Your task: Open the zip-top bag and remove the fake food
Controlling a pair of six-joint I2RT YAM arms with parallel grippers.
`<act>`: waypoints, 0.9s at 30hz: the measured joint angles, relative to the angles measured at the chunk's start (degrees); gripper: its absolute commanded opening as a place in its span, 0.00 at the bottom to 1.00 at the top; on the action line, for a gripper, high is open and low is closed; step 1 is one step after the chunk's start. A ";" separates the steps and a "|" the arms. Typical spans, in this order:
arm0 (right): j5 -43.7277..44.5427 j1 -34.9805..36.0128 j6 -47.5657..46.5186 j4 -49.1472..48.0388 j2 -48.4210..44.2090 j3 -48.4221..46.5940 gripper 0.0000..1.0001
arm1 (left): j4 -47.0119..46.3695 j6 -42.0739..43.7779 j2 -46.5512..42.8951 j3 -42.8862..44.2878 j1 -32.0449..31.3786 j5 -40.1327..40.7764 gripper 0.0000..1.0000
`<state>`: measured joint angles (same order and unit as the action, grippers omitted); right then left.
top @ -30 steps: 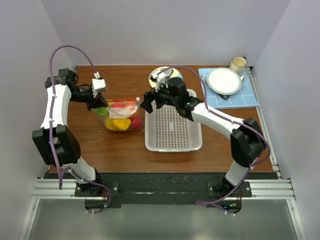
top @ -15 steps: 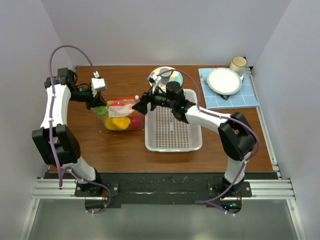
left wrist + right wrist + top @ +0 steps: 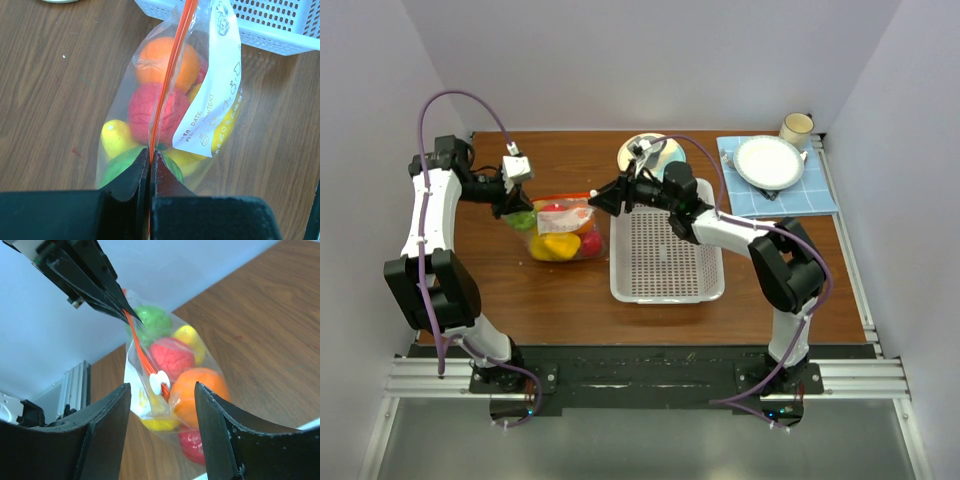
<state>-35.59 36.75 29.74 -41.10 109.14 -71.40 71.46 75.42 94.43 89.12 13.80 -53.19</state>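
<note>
Left wrist view is showing me the bag (image 3: 167, 107) standing on the desk (image 3: 55, 100), just beside the basket (image 3: 280, 30). Its orange zip strip is uppermost, and the food (image 3: 167, 65) is piled inside in orange, red, yellow and green pieces. My left end effector (image 3: 150, 159) is pinching one end of the zip strip, fingers pressed together on it. I judge that this is anchoring the bag and holding the strip taut. At the other end, my right end effector (image 3: 162, 390) is sitting spread, one finger on each side of the white slider (image 3: 160, 382), not gripping it. I am reading that as lining up for the pull. A white label (image 3: 212, 100) on the bag is showing "DATE" and "CONTENT".
</note>
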 measured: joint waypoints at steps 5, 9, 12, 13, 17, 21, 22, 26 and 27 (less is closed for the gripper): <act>-0.42 -0.02 2.43 -5.22 2.29 0.02 0.59 | 0.04 0.00 -0.07 0.00 0.00 0.07 0.00; -1.36 -0.02 3.69 -6.38 3.98 0.15 0.60 | 0.02 0.00 -0.07 0.00 0.00 0.17 0.00; -1.51 -0.02 3.80 -6.54 4.13 0.52 0.58 | 0.02 0.00 -0.07 0.00 0.00 0.33 0.00; -1.51 0.00 3.89 -6.67 4.15 0.52 0.57 | 0.02 0.00 -0.07 0.00 0.00 0.33 0.00; -1.51 -0.02 4.42 -7.78 4.22 0.52 0.47 | 0.02 0.00 -0.07 0.00 0.00 0.35 0.00; -1.66 0.00 6.60 -11.08 6.10 0.07 0.11 | 0.04 -0.04 -0.09 0.02 0.00 0.33 0.00; -1.84 0.00 7.43 -11.98 7.06 -0.28 0.05 | 0.02 -0.33 -0.09 0.04 -0.02 0.33 0.00; -2.29 0.00 10.40 -14.23 10.32 -0.81 0.02 | 0.07 -1.27 -0.09 0.74 -0.11 0.31 0.00; -2.45 0.04 10.80 -14.29 10.62 -0.79 0.00 | 0.11 -1.42 -0.09 1.05 -0.17 0.28 0.00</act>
<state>-38.04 36.80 40.53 -55.40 119.77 -72.18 71.57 74.00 94.35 90.17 13.63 -52.90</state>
